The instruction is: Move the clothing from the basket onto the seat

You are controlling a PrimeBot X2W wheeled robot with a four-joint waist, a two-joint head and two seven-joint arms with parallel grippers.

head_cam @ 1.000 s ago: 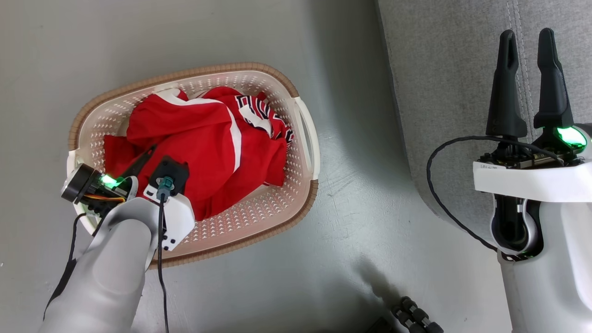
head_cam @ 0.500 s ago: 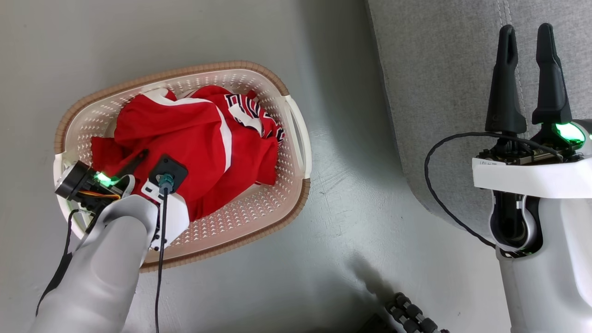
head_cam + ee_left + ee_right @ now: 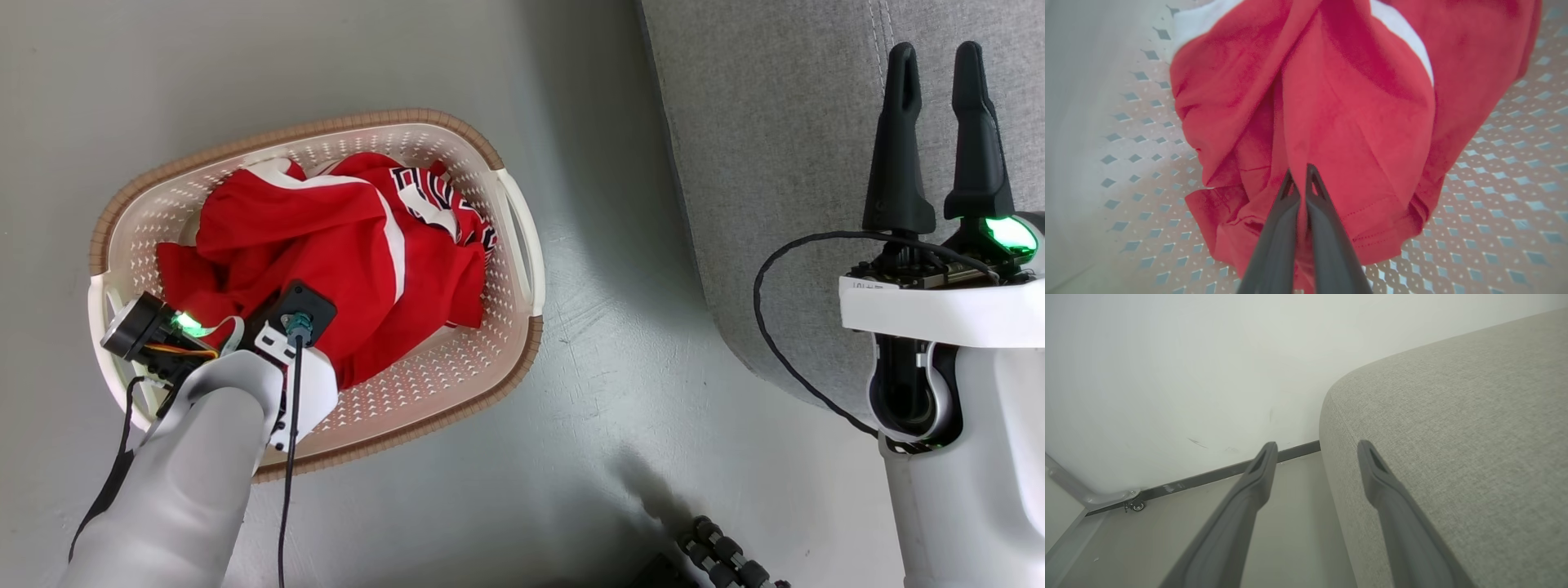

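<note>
While the left gripper is clamped tight on a fold of the clothing, that red heap with its white bands lies inside the basket, which stands on the grey floor just beside the seat. Over by the seat's rounded edge, the right gripper hangs with its fingers apart, holding nothing.

Red clothing heaped in basket, grey seat nearby
</note>
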